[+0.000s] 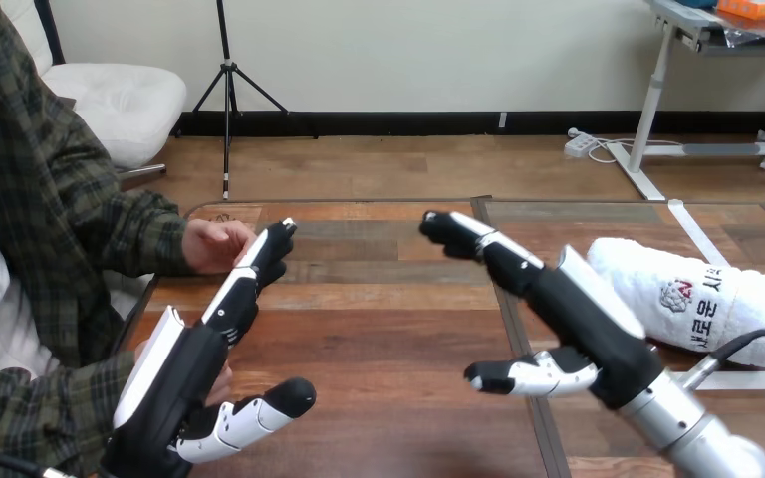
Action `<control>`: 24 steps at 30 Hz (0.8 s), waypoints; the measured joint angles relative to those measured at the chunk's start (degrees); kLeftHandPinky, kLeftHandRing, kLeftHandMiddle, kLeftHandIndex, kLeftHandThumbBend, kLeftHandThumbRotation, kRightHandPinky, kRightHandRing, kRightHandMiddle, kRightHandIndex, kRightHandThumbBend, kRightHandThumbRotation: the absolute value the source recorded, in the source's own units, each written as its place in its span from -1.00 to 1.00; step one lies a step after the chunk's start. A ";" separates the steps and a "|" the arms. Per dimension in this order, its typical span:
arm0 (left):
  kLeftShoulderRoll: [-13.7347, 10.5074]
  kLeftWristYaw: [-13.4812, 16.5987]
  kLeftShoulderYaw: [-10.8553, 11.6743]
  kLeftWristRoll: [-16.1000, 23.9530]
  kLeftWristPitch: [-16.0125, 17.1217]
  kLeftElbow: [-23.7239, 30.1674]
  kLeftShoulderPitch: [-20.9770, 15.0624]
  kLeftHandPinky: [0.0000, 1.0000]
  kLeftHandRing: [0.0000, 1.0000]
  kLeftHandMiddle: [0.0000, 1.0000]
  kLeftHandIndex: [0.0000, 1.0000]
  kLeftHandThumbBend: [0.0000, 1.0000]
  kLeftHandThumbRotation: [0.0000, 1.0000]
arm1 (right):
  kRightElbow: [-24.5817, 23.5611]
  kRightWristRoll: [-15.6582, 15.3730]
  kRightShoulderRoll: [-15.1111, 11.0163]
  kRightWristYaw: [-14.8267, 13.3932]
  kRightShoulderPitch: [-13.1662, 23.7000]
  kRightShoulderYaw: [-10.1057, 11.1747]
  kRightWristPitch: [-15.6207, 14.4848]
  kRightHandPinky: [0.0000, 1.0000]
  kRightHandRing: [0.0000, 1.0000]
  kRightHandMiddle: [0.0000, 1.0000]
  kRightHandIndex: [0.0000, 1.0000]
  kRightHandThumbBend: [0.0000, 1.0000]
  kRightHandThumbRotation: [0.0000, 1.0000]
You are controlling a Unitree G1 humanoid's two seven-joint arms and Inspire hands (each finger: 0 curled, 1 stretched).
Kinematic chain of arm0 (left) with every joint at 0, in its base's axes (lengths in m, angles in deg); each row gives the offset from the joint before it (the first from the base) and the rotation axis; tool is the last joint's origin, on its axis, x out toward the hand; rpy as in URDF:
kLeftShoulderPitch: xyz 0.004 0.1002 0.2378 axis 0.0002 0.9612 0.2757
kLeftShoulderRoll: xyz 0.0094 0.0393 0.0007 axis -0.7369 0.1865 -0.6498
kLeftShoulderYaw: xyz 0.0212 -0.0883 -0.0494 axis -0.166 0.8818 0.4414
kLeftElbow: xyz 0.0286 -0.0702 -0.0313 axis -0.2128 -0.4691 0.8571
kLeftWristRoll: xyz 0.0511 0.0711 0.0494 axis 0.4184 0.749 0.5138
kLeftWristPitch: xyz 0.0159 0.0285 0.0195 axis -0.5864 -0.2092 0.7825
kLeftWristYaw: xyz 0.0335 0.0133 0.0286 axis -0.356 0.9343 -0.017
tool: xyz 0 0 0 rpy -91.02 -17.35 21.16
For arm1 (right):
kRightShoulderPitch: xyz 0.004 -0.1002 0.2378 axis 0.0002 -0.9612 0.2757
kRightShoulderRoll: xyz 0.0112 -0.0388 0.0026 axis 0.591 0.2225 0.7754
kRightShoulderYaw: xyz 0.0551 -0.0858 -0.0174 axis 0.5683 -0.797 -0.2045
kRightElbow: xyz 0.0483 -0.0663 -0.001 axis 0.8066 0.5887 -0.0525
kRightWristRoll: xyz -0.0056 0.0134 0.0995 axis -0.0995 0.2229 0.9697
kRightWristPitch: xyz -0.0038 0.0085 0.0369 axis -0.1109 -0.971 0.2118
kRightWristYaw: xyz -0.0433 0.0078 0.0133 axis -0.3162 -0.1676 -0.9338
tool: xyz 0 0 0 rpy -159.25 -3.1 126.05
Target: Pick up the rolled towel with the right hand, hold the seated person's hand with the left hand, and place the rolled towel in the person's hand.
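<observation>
Lying on the wooden table (388,329) at the view's right: one rolled towel (692,299), white, on its side, with nothing holding it.

Right hand (598,339): raised over the table just to the left of the rolled towel, its back edge overlapping the towel's near end in the view; whether the two touch cannot be told. Fingers (488,244) straight, pointing up and left, away from the towel; thumb (518,376) spread out to the left. Nothing in its grasp.

Left hand (174,388): at the view's lower left, palm facing inward, fingers (244,279) stretched out straight toward the table's far left; thumb (254,413) held apart to the right. Nothing in its grasp.

Person's hand (214,244): at the table's left edge, coming out of a dark plaid sleeve, resting below and beyond the left hand's fingertips. The fingertips are held well above it and are not curled round it.
</observation>
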 measured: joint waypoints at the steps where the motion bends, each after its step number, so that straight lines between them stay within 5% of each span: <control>1: 0.02 -0.07 -0.05 -0.19 -0.01 0.00 0.00 0.91 0.95 0.99 0.95 0.75 0.47 | 0.10 0.00 -0.21 0.00 0.18 0.07 -0.02 0.85 0.88 0.85 0.86 1.00 0.26; 13: 1.74 -1.06 -0.80 -2.92 -0.51 0.00 0.00 0.96 0.97 1.00 0.96 0.74 0.45 | 0.89 -3.61 -4.15 -2.14 3.29 0.93 -1.88 0.90 0.93 0.90 0.92 1.00 0.23; 24: 3.95 -0.71 -0.80 -0.95 0.19 -0.12 0.00 0.90 0.94 0.99 0.95 0.68 0.48 | -0.37 -7.66 -9.09 -4.32 6.18 0.97 -8.12 0.93 0.95 0.91 0.94 1.00 0.10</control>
